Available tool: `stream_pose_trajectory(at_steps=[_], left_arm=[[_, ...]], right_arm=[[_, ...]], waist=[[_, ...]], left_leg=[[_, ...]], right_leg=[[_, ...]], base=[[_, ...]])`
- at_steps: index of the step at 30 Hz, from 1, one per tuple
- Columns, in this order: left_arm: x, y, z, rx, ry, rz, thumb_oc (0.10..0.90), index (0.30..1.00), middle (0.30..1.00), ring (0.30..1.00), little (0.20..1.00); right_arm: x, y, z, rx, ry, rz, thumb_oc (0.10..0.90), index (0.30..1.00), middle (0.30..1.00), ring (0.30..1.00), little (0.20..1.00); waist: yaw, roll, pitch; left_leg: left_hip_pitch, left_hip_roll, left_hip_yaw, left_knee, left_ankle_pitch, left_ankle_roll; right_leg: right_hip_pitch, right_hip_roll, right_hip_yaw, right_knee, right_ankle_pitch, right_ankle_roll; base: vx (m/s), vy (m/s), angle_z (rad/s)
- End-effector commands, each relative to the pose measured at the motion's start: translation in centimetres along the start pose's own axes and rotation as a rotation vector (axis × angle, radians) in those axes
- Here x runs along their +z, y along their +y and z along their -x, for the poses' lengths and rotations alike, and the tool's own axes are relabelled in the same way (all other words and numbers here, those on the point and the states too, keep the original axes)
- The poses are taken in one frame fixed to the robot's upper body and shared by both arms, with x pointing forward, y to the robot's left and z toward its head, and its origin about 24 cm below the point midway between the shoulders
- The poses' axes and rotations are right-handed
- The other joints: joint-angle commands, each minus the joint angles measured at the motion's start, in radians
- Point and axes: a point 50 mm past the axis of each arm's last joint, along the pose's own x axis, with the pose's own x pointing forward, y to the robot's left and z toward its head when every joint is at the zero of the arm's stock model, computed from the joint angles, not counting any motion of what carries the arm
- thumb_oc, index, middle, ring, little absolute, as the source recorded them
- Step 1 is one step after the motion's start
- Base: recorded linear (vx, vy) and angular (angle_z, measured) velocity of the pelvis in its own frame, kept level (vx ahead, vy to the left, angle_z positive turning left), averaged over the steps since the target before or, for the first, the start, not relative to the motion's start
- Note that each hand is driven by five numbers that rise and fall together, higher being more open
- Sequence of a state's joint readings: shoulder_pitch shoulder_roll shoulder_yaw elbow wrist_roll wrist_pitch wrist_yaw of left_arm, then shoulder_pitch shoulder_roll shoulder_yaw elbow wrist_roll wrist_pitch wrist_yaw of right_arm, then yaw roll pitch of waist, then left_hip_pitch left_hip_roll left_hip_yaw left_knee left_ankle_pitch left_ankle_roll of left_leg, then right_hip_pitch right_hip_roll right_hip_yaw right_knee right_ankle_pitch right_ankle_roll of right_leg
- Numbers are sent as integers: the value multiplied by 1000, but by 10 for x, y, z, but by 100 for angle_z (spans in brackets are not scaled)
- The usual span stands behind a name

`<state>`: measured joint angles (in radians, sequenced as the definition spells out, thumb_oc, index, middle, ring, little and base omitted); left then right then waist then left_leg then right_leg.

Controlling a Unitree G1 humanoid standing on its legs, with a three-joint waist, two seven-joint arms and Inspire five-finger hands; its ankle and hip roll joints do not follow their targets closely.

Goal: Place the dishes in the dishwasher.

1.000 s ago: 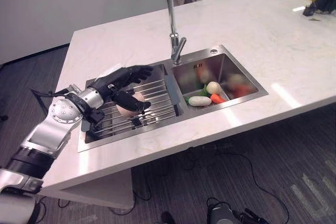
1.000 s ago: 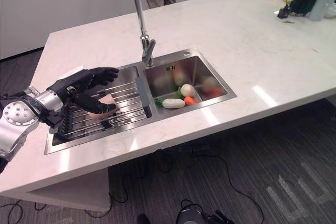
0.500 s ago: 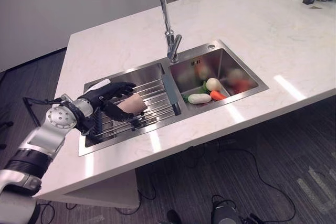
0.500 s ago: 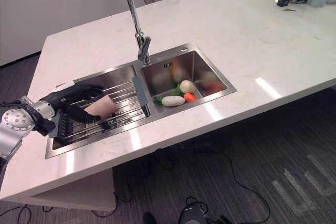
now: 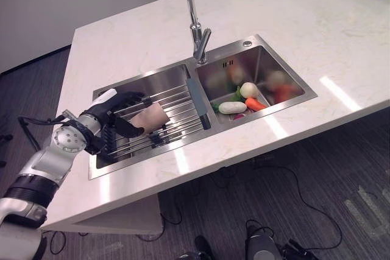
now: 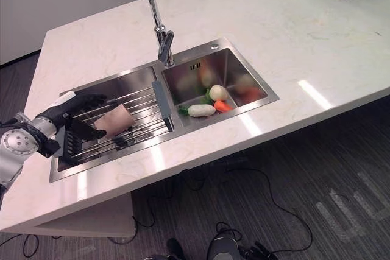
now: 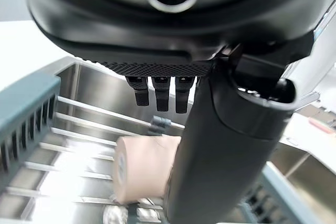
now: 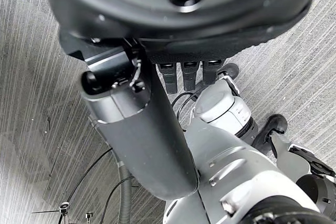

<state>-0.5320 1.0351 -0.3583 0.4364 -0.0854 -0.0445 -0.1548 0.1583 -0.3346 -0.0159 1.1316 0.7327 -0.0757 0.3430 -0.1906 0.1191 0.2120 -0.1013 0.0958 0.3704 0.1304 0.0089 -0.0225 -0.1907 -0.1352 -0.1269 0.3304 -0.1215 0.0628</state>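
Cup is lying on its side on the rack in the left sink basin. Left hand is open beside it, still moving into place and not yet holding it. Right hand is hanging above the floor, fingers relaxed.
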Motion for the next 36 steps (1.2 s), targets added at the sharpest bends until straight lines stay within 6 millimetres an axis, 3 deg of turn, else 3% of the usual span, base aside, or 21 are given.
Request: stream_pose_trajectory(at_steps=[1, 16, 30, 36], left_arm=[[25, 70, 6, 335, -101, -16, 800, 900, 900, 900, 900], [28, 56, 1, 294, -95, 13, 800, 900, 900, 900, 900], [30, 40, -4, 178, -113, 226, 800, 900, 900, 900, 900], [26, 36, -4, 182, -103, 231, 800, 900, 900, 900, 900]], right_arm=[[5, 3, 2, 60, -39, -9, 800, 900, 900, 900, 900], [8, 8, 1, 83, -40, 13, 800, 900, 900, 900, 900], [14, 6, 2, 83, -58, 41, 800, 900, 900, 900, 900], [18, 7, 2, 88, -66, 37, 800, 900, 900, 900, 900]], waist=[[-23, 1, -20], [-31, -7, 22], [-36, 7, 62], [-37, 16, 77]], left_leg=[[-10, -7, -61, 170, -203, -17], [-23, -9, -66, 170, -199, -11], [-39, -19, -80, 170, -187, -11], [-48, -23, -79, 170, -181, -12]], right_leg=[[22, -27, 3, -30, -6, 109], [6, -22, 12, -30, 0, 105], [-4, -22, 7, -30, 2, 96], [-11, -26, 5, -30, 4, 94]], base=[[0, 0, 0], [8, 1, 0], [11, 9, 0], [0, 0, 0]])
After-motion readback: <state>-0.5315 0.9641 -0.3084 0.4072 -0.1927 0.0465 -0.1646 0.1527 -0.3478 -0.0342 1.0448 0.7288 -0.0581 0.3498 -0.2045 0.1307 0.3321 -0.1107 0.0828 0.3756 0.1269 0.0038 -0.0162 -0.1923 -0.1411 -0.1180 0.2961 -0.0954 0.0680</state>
